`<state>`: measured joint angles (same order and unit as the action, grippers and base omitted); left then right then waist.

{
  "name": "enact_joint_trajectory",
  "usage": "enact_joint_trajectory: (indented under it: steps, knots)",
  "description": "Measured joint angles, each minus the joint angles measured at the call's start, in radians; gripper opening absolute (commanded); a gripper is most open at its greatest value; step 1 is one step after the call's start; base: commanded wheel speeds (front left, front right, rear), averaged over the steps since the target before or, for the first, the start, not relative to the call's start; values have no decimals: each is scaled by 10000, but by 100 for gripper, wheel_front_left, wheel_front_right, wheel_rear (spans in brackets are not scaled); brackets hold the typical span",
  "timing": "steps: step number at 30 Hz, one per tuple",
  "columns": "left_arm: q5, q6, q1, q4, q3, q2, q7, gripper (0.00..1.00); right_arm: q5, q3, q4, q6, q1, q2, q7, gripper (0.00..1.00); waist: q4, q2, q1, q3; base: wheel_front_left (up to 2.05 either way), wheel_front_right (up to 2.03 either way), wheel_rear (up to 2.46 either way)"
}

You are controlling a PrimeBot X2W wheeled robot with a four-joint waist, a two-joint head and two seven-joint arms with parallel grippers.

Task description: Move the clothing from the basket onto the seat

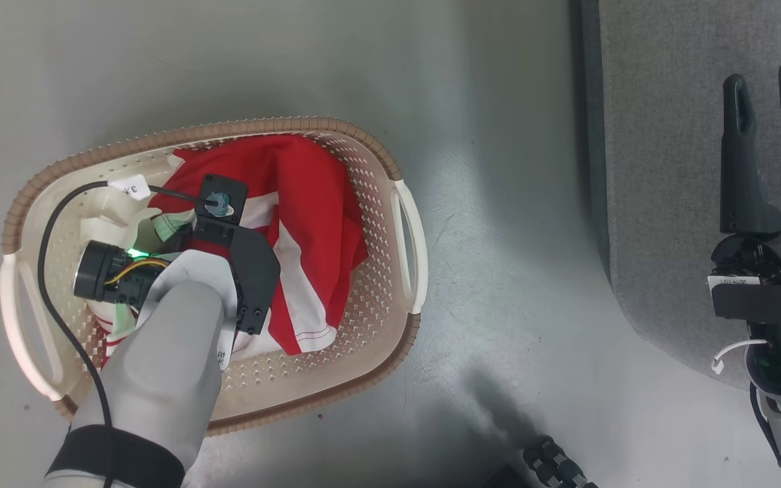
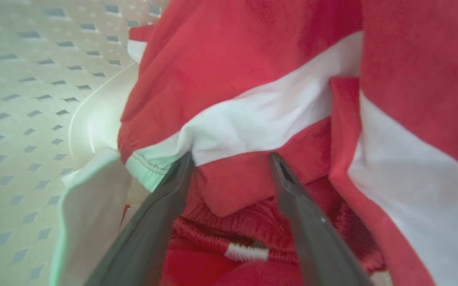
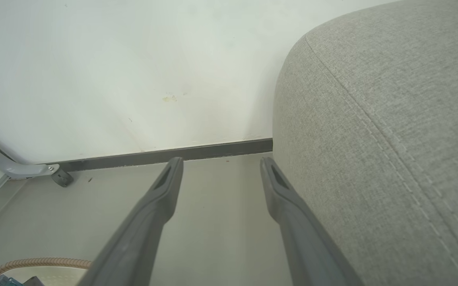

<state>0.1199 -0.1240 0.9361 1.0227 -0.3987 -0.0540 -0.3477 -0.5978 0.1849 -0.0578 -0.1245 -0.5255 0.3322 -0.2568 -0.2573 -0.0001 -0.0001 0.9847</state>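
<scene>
Clothing (image 1: 316, 196) lies in the basket (image 1: 262, 125) under our open left pincer (image 2: 231, 159), tips touching fabric; we see none on the seat (image 1: 668, 135) beside our open, empty right pincer (image 1: 765, 78).

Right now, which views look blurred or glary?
Head view: sharp, with glare and shadow on the grey floor beside the cream perforated plastic basket. Left wrist view: the red-and-white fabric clothing is blurred. Right wrist view: the grey upholstered seat is crisp.

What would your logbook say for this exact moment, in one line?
stage: pick from basket | left gripper: open, down in clothing, nothing gripped | right gripper: open, empty, by seat | clothing: in basket
</scene>
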Motion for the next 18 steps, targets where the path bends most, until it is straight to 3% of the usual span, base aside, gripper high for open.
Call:
enact_joint_trajectory:
  steps: [5, 6, 8, 9, 10, 18]
  knots:
    - [-46, 0, 81, 293, -125, -12, -207, 100, 0, 31, 0, -2, -18, -50, 0, 100, -74, 0, 0, 35, 0, 0, 0]
    - [-46, 0, 101, 360, -119, -46, -226, 94, 0, 67, 4, 0, -48, -69, 0, 100, -99, 0, 0, 44, 0, 0, 0]
    - [-73, 0, 151, 451, -123, -84, -247, 50, 0, 79, 8, -2, -79, -79, 0, 100, -149, 0, 0, 67, 0, 0, 0]
    - [-84, 0, 188, 458, -115, -79, -242, 37, 4, 81, 6, -2, -79, -79, 0, 100, -164, 0, 0, 81, 0, 0, 0]
    - [-82, -2, 212, 460, -104, -73, -199, 0, 13, 81, 0, -2, -79, -81, 0, 100, -174, 1, 0, 91, 0, 0, 0]
    - [-69, -2, 277, 667, -40, -48, 77, 0, 13, 109, 19, -4, -139, -79, 0, 100, -186, 0, 0, 109, 0, 0, 0]
